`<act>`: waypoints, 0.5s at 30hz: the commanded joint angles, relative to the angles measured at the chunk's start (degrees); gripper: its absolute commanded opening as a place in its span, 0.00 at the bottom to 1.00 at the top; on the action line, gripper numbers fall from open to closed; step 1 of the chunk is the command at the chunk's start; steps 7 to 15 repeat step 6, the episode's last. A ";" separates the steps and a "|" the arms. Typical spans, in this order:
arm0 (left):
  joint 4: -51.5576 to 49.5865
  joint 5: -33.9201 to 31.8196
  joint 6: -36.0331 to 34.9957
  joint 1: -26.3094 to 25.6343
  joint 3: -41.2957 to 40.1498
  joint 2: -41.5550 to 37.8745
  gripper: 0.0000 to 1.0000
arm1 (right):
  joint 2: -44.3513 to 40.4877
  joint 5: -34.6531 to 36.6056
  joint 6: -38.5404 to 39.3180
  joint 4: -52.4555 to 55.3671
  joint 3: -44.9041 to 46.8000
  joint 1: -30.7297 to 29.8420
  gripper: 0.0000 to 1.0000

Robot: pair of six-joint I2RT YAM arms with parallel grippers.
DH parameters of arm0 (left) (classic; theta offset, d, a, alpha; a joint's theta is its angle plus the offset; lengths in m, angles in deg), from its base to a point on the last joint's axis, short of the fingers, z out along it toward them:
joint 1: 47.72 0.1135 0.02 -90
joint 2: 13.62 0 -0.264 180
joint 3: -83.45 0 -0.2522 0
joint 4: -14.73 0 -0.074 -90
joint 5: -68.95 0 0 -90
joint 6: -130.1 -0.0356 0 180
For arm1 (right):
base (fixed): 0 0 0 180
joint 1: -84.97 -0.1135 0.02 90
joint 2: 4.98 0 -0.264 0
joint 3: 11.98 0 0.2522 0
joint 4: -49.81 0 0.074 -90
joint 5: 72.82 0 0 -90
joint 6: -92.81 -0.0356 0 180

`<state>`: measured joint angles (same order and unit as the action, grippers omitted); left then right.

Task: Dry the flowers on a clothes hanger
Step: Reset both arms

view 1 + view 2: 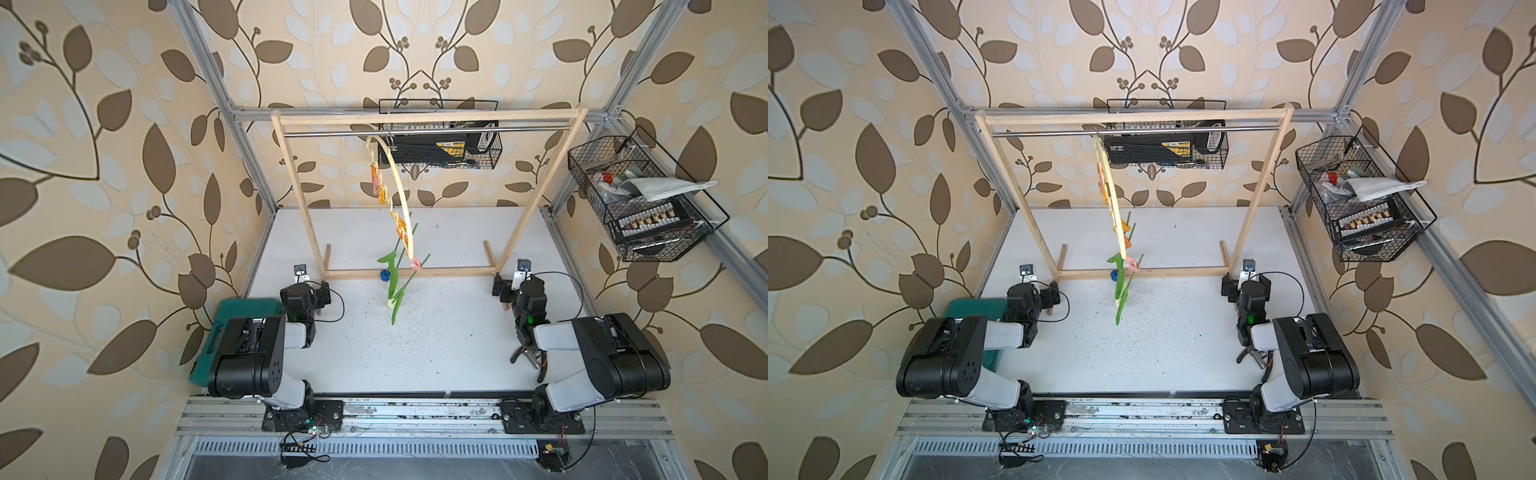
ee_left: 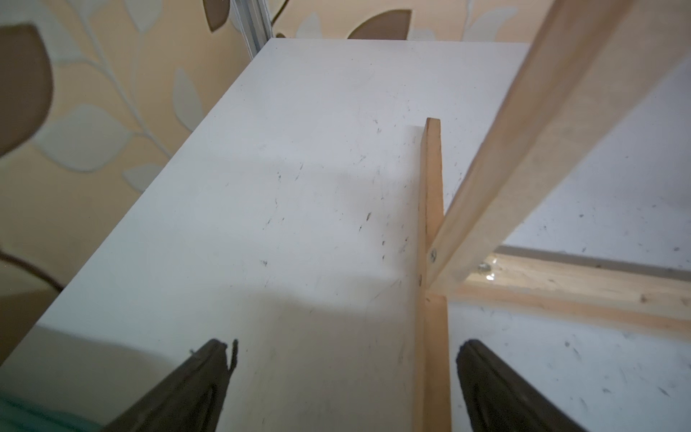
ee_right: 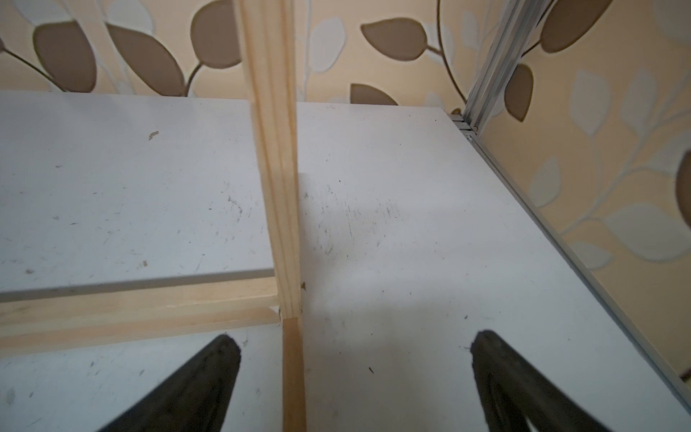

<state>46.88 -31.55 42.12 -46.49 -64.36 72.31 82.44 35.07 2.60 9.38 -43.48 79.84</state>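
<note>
Several flowers [image 1: 392,278] clipped on clothes hanger [image 1: 400,183], yellow box label [image 1: 451,146] unreadable

Top views overhead; wrist views skim the table [image 2: 261,187].

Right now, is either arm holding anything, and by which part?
Nothing is held. The left gripper and right gripper both have open, empty jaws; the flowers hang on the clothes hanger, away from both.
</note>
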 commanded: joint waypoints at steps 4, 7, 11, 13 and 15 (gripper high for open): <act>-0.95 3.29 0.88 0.52 2.29 -0.50 0.99 | 0.41 -0.06 -0.58 -0.37 -1.29 -0.02 0.99; -1.08 3.40 0.89 0.60 2.38 -0.50 0.99 | 0.21 -0.04 -0.50 -0.77 -0.99 -0.01 0.99; -1.08 3.40 0.89 0.60 2.38 -0.50 0.99 | 0.21 -0.04 -0.50 -0.77 -0.99 -0.01 0.99; -1.08 3.40 0.89 0.60 2.38 -0.50 0.99 | 0.21 -0.04 -0.50 -0.77 -0.99 -0.01 0.99; -1.08 3.40 0.89 0.60 2.38 -0.50 0.99 | 0.21 -0.04 -0.50 -0.77 -0.99 -0.01 0.99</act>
